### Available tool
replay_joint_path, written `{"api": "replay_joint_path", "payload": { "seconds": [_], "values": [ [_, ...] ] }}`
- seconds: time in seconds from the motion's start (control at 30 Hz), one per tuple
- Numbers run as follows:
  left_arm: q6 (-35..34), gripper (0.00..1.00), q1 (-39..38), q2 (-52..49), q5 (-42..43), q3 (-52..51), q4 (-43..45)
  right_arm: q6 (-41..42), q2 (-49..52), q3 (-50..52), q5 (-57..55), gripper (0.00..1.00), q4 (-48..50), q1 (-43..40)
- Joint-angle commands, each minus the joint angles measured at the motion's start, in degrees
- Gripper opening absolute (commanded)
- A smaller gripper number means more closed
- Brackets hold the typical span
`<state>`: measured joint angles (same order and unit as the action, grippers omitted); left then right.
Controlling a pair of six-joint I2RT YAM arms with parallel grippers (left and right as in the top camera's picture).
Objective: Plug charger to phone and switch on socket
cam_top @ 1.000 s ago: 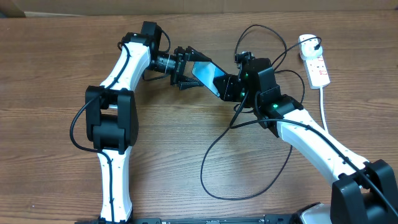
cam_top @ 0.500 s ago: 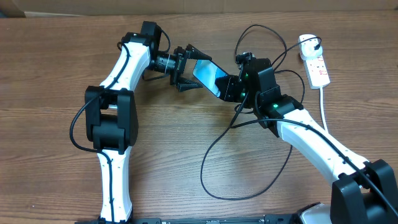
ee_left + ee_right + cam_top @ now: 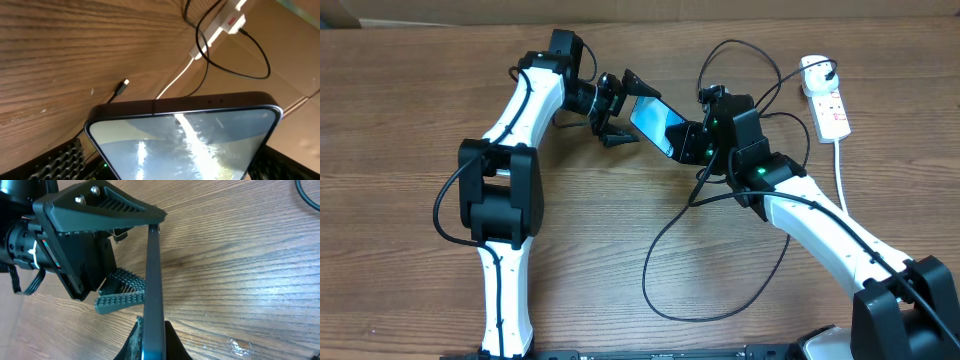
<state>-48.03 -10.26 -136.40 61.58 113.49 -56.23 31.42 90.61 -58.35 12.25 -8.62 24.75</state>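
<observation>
Two arms met above the table (image 3: 620, 235), a little past its centre.

- Nearest, toward 6 o'clock: a wide slack loop of the charger (image 3: 644, 275) lay on the wood and ran up toward the right arm.
- Right hand (image 3: 688, 141), just at 1 o'clock of centre: pinched on the lower end of the phone (image 3: 657, 122). The phone was held off the table and tilted, screen up, with its long axis running toward 10 o'clock. In the right wrist view it showed edge-on, rising straight out of that hand.
- Left hand (image 3: 629, 111), at the phone's 10 o'clock end: spread, one finger on each side of the phone's top end. The ribbed pads (image 3: 67, 160) flanked the screen in the left wrist view. Whether either pad touched the phone could not be told.
- Connector tip (image 3: 123, 85): in the left wrist view it lay loose on the wood beyond the phone's top edge, apart from the phone.
- Farthest, at 2 o'clock: the socket (image 3: 831, 108) lay flat, with a white plug (image 3: 812, 68) seated at its far end and black cable arcing off that plug. The thick white cord (image 3: 841, 170) trailed back toward 4 o'clock.
</observation>
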Motion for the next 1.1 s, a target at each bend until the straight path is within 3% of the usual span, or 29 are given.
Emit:
{"api": "replay_joint_path", "payload": {
  "seconds": [0.0, 0.43, 1.07],
  "values": [
    [-2.58, 0.96, -1.77, 2.08, -3.15, -0.07, 0.00, 1.84, -1.14, -0.98, -2.40, 0.04, 1.53, 1.16],
    [-6.45, 0.92, -2.67, 2.08, 0.96, -0.07, 1.81, 3.32, -1.14, -0.98, -2.12, 0.04, 1.49, 1.66],
    [-7.43, 0.89, -2.93, 2.08, -1.29, -0.07, 2.29, 2.64, -1.14, -0.98, -7.65, 0.04, -0.04, 3.04]
  ]
}}
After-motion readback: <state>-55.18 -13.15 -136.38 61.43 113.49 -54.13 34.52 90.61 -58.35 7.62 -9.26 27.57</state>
